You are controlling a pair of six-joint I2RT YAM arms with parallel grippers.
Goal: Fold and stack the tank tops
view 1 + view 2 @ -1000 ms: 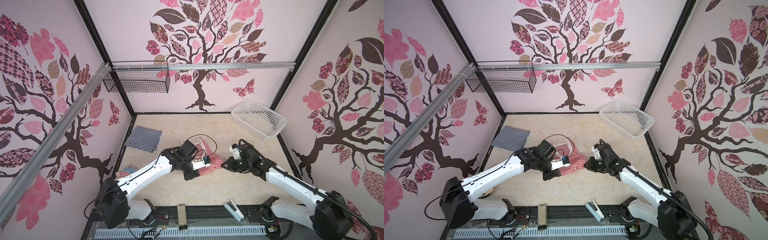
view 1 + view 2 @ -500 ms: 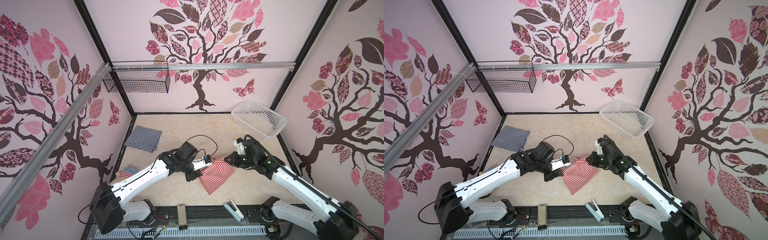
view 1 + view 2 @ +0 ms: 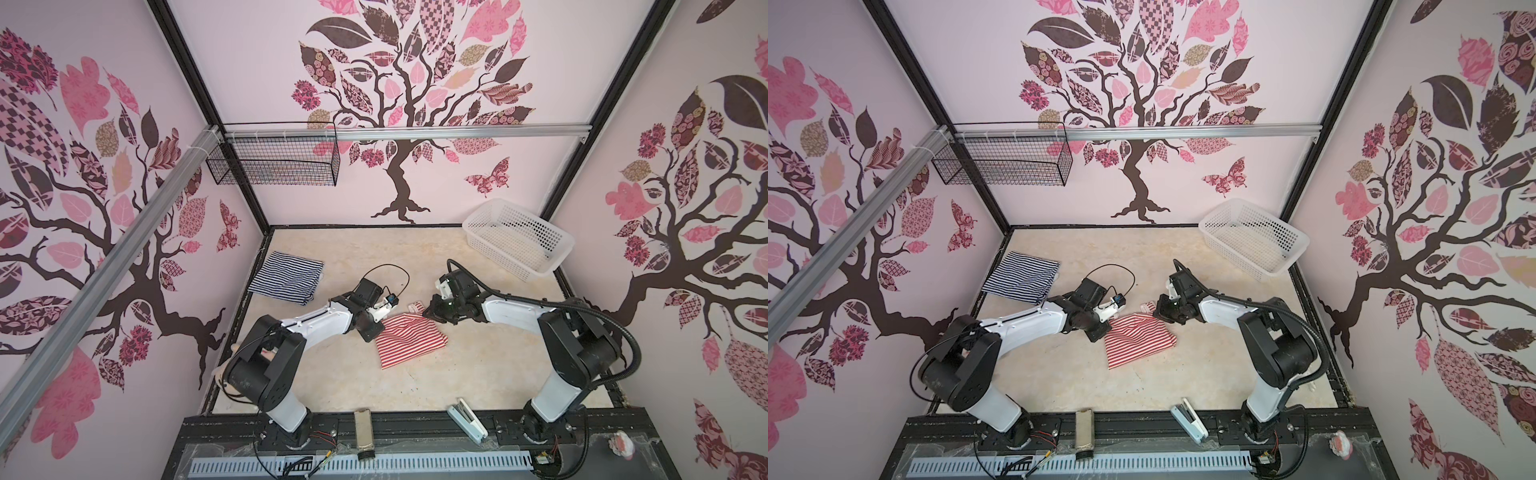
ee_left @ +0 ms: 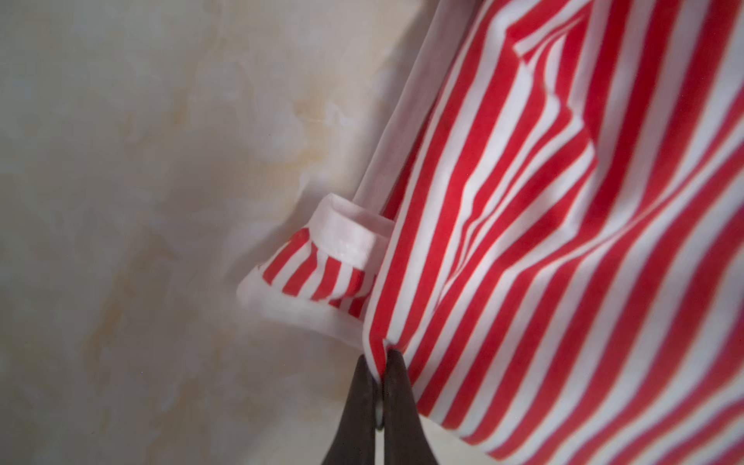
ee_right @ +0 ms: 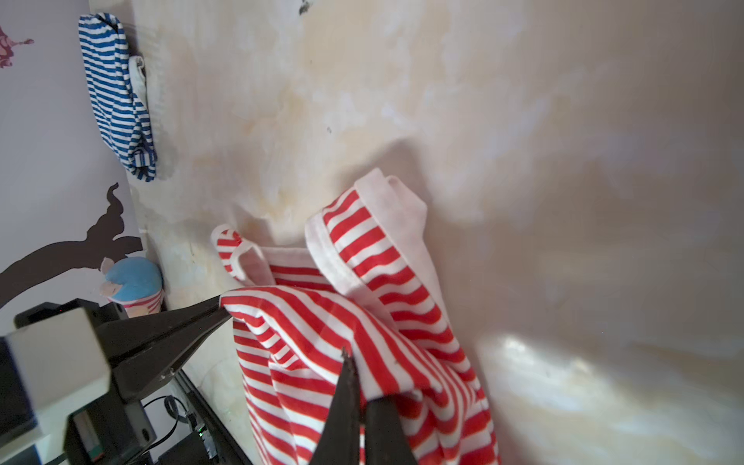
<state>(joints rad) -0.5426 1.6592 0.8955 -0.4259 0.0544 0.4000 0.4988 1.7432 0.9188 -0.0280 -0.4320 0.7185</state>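
The red-and-white tank top (image 3: pixel 409 345) (image 3: pixel 1138 343) lies bunched at mid-table, its far edge lifted and its straps (image 5: pixel 241 257) resting on the table beyond. My left gripper (image 3: pixel 374 334) (image 4: pixel 381 356) is shut on one corner of that edge. My right gripper (image 3: pixel 426 313) (image 5: pixel 358 382) is shut on the other corner. The right wrist view also shows the left gripper's fingers (image 5: pixel 181 322) pinching the cloth. The navy-and-white tank top (image 3: pixel 286 282) (image 3: pixel 1021 278) (image 5: pixel 116 100) lies folded at the back left, away from both grippers.
A white plastic basket (image 3: pixel 519 245) stands at the back right, and a black wire basket (image 3: pixel 274 166) hangs on the back wall. A plush doll (image 5: pixel 133 282) sits by the left wall. A white stapler-like tool (image 3: pixel 467 417) and a metal block (image 3: pixel 363 428) lie on the front rail.
The red top was bunched and partly lifted a second ago. Both grippers have since lowered its edge and shifted slightly left, leaving the body trailing on the table in front. Both stayed shut.
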